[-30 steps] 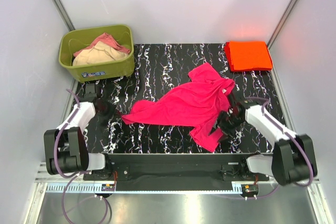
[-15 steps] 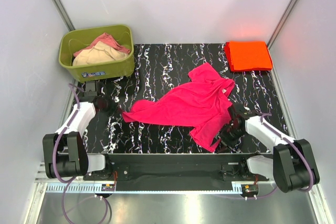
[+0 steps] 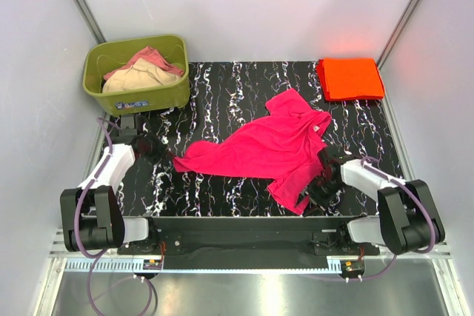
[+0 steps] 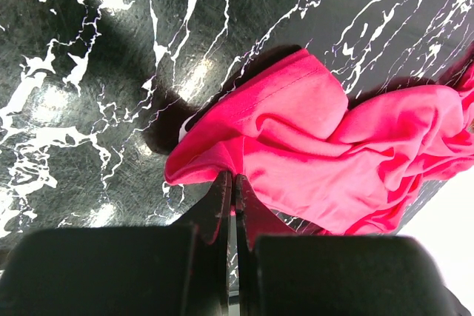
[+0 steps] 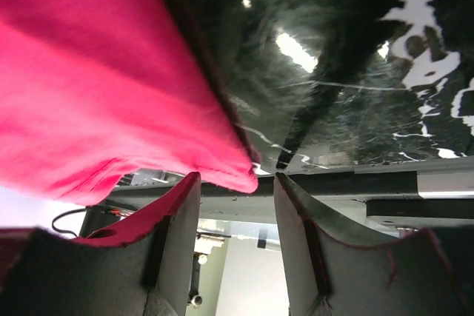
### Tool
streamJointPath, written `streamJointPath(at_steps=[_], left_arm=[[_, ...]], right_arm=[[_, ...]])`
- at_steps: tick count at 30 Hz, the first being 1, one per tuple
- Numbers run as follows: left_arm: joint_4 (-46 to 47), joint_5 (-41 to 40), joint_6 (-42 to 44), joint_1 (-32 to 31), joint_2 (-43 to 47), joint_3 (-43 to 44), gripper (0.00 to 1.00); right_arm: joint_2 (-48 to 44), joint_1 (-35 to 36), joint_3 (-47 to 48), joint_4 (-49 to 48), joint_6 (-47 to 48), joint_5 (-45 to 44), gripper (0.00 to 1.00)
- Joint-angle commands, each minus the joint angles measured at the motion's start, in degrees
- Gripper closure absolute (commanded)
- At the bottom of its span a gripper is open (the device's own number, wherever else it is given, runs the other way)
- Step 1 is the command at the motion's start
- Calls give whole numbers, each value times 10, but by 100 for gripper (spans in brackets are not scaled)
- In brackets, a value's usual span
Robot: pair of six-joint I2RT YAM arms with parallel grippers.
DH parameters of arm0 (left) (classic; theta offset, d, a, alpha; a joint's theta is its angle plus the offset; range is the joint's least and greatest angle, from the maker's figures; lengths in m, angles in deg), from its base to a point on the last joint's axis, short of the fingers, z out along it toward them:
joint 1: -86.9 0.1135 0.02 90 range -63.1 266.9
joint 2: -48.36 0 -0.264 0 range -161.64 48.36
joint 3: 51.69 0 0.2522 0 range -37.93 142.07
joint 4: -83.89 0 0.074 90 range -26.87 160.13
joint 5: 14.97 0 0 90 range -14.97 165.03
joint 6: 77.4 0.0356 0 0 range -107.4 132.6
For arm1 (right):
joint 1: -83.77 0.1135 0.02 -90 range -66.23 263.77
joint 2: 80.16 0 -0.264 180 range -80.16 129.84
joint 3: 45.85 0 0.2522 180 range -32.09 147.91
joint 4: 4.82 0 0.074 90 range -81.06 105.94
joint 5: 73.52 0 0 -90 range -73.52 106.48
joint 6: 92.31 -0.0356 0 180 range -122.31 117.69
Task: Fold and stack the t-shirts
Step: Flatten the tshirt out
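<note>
At the left tip of the pink t-shirt (image 3: pixel 259 149): the left end effector (image 4: pixel 230 177) has hardly moved during the last second and still stands right at this tip.
Left end effector, state: the jaws are pressed together with no gap to see. The tips touch the hem of the pink t-shirt. Whether a fold of cloth is caught between them, I cannot tell.
Pink t-shirt, place: it lies spread but crumpled on the desk (image 3: pixel 222 86), not folded, with its left tip toward the left arm and its near right corner toward the right arm. It has hardly shifted.
At the near right corner of the pink t-shirt: the right end effector (image 5: pixel 237 179) has pulled in close to this corner, and its jaws have come nearer to each other.
Right end effector, state: the jaws stand about half apart. The corner of the pink t-shirt hangs in the gap between them, but they are not closed on it.
Orange t-shirt (image 3: pixel 350 78), place: well apart from the pink t-shirt, beyond its far right side, already folded flat.
Meaning for the task: I judge that both arms are taking the two ends of the pink t-shirt to pull it flat. The folding and stacking of it are not yet begun.
</note>
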Motion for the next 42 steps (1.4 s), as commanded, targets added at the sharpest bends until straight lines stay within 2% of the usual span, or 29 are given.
streamJointPath(at_steps=[1, 5, 9, 11, 13, 14, 18, 19, 23, 29, 36, 39, 41, 42], left_arm=[[25, 21, 0, -1, -3, 20, 100], [25, 24, 0, -2, -13, 26, 100], [30, 28, 1, -2, -21, 28, 100], [29, 27, 3, -1, -22, 27, 100], [29, 27, 4, -1, -21, 24, 100], [29, 26, 5, -1, -20, 25, 100], [29, 21, 5, -1, -7, 23, 100], [30, 18, 6, -2, 1, 24, 100], [24, -3, 15, -1, 28, 50, 100], [18, -44, 18, -6, 70, 116, 100], [45, -61, -8, -12, 104, 222, 100], [80, -46, -52, -15, 111, 261, 100], [96, -40, -64, -26, 111, 298, 100], [111, -37, -65, -29, 110, 312, 100]], right_arm=[[17, 7, 24, 6, -30, -13, 48], [40, 22, 40, 14, -56, -45, 48], [57, 42, 33, -23, -111, -45, 52], [59, 46, 11, -46, -130, -33, 67], [46, 46, 6, -48, -139, -43, 76], [25, 45, 10, -47, -136, -50, 83], [-3, 45, 67, 7, -87, -104, 97], [-7, 44, 104, 32, -70, -131, 100], [-12, 15, 214, 94, 30, -193, 100], [-28, -54, 398, 140, 146, -215, 100], [38, -99, 700, 211, 215, -261, 100], [64, -112, 882, 250, 223, -280, 100], [82, -115, 955, 265, 235, -292, 100], [87, -114, 1022, 272, 237, -297, 100]])
